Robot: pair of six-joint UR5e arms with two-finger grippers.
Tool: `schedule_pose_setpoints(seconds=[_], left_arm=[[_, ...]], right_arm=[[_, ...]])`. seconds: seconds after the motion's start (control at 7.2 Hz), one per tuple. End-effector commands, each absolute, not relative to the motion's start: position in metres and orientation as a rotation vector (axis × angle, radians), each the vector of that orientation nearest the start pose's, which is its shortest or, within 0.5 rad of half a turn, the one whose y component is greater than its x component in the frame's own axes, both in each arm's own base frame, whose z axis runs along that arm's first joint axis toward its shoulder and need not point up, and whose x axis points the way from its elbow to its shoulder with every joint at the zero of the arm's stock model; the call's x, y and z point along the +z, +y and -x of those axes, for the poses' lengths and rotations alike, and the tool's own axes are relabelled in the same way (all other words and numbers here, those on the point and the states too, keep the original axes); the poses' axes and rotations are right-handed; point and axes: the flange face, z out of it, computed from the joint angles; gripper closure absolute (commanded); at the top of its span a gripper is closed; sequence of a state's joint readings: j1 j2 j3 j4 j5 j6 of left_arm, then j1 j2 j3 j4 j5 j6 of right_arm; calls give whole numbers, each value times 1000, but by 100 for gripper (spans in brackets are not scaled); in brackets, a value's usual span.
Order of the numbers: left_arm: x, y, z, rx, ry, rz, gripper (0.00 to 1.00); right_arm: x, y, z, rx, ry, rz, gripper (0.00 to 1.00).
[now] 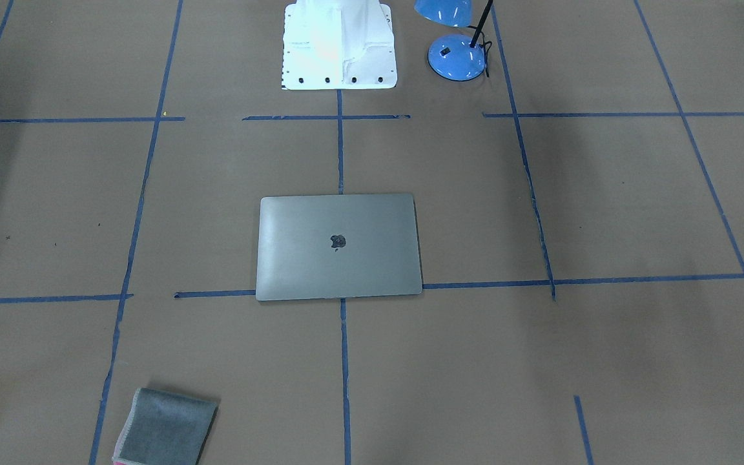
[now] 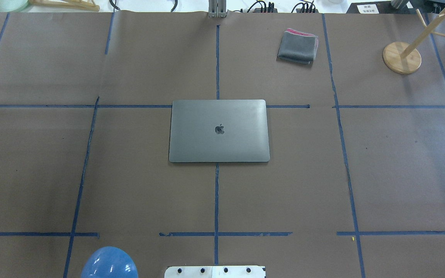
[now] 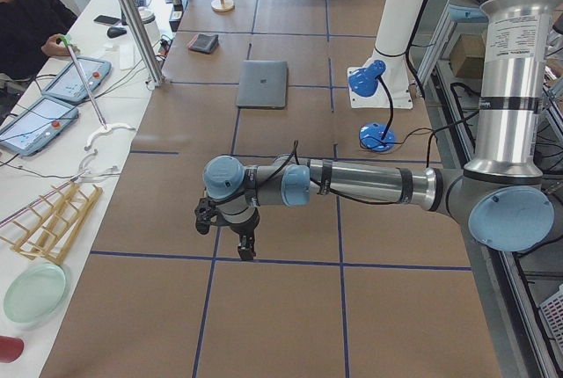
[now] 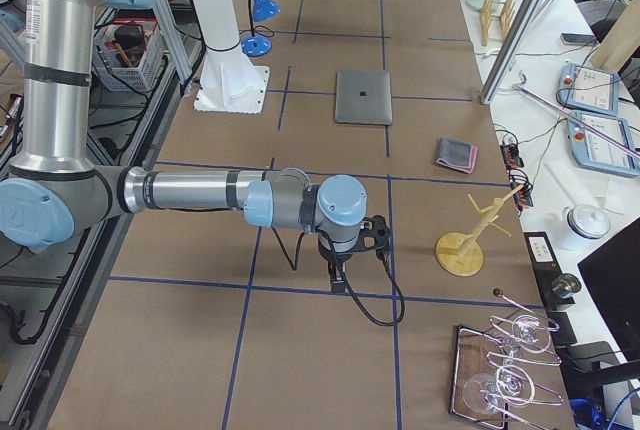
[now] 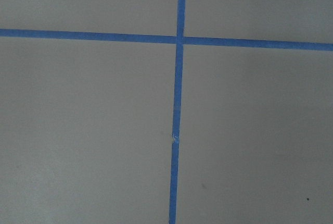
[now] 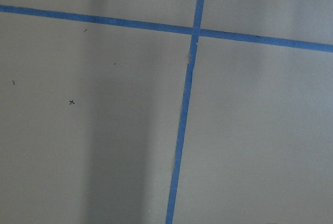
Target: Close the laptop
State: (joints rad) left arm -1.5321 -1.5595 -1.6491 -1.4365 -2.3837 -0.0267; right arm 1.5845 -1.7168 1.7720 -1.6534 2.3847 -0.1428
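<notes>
The space-grey laptop (image 1: pixel 338 258) lies flat in the middle of the table with its lid down and the dark apple logo facing up. It also shows in the overhead view (image 2: pixel 218 143), the left side view (image 3: pixel 262 83) and the right side view (image 4: pixel 362 97). My left gripper (image 3: pixel 230 237) hangs over bare table far from the laptop, toward the table's left end. My right gripper (image 4: pixel 340 275) hangs over bare table toward the right end. Both show only in the side views, so I cannot tell whether they are open or shut. Both wrist views show only brown paper and blue tape.
A folded grey cloth (image 2: pixel 298 46) lies at the far side, right of centre. A wooden stand (image 2: pixel 402 58) is at the far right. A blue desk lamp (image 1: pixel 456 55) stands beside the white robot base (image 1: pixel 338 45). Blue tape lines cross the brown table cover.
</notes>
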Motion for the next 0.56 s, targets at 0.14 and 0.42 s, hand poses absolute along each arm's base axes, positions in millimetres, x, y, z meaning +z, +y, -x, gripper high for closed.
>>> schedule_pose_setpoints(seconds=[0.14,0.42], left_arm=[[643,-479,59,-7,812,69,0],[644,-479,59,-8,813,72,0]], right_arm=[[633,-426,-67,-48,-818,-7,0],[637,-425,-67,-11,-817,16,0]])
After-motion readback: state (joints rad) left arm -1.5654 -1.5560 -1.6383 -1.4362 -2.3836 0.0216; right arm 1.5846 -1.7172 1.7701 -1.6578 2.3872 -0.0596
